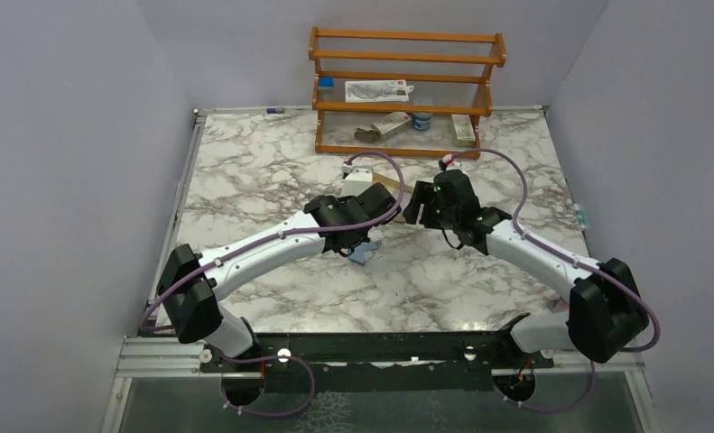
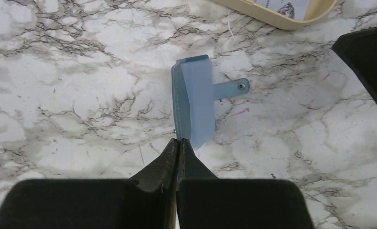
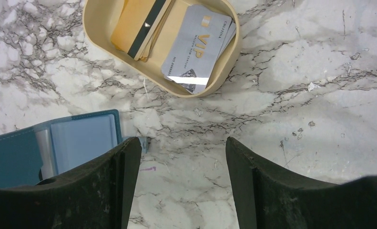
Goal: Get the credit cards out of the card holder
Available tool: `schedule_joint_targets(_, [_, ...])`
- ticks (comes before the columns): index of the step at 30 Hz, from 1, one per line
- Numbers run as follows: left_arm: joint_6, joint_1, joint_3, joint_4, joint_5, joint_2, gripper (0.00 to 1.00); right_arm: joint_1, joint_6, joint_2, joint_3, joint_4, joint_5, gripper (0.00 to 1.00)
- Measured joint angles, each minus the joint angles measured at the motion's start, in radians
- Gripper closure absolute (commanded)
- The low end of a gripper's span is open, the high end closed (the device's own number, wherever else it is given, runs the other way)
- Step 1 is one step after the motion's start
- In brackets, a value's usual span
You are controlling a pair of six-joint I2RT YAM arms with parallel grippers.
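The teal-blue card holder [image 2: 194, 102] is held above the marble, part open, with its paler inside and snap tab showing. My left gripper [image 2: 178, 141] is shut on its near edge. The holder also shows in the right wrist view [image 3: 57, 148] and as a blue patch under the left gripper [image 1: 364, 245] in the top view. My right gripper [image 3: 182, 143] is open and empty above bare marble, just right of the holder. The credit cards [image 3: 196, 47] lie in the tan tray [image 3: 96, 28]: a grey VIP card and tan ones with a dark stripe.
A wooden rack [image 1: 405, 90] with small items stands at the back of the table. The tray sits between the two grippers and the rack, mostly hidden in the top view. The right gripper's finger [image 2: 367, 62] shows at the right of the left wrist view.
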Motion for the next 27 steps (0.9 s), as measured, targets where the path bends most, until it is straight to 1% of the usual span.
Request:
schedule_joint_targets(3, [-0.003,0.0,-0.016,0.042,0.02,-0.028,1.0,-0.005,-0.002,-0.014,-0.001,0.0,0.0,0.29])
schedule_joint_targets(9, [-0.004,0.0,-0.021,0.184,0.075,-0.081,1.0,-0.023,-0.019,-0.069,-0.036,0.005,-0.004,0.29])
schedule_joint_targets(13, [-0.02,0.011,-0.099,0.33,0.142,-0.188,1.0,-0.031,-0.029,-0.081,-0.041,0.005,-0.003,0.29])
schedule_joint_targets(14, [-0.026,0.015,-0.116,0.346,0.152,-0.211,1.0,-0.034,-0.031,-0.081,-0.041,0.005,-0.002,0.29])
schedule_joint_targets(17, [-0.053,0.037,-0.216,0.43,0.18,-0.274,1.0,-0.036,-0.037,-0.082,-0.041,0.005,0.001,0.29])
schedule_joint_targets(20, [-0.082,0.061,-0.368,0.526,0.209,-0.291,1.0,-0.039,-0.043,-0.084,-0.041,0.005,0.001,0.29])
schedule_joint_targets(21, [-0.098,0.069,-0.452,0.578,0.225,-0.281,1.0,-0.04,-0.047,-0.084,-0.041,0.005,0.001,0.29])
schedule_joint_targets(25, [-0.136,0.075,-0.671,0.684,0.268,-0.197,1.0,-0.041,-0.057,-0.085,-0.041,0.005,0.0,0.29])
schedule_joint_targets(27, [-0.15,0.077,-0.732,0.726,0.29,-0.174,1.0,-0.041,-0.064,-0.09,-0.041,0.005,-0.002,0.29])
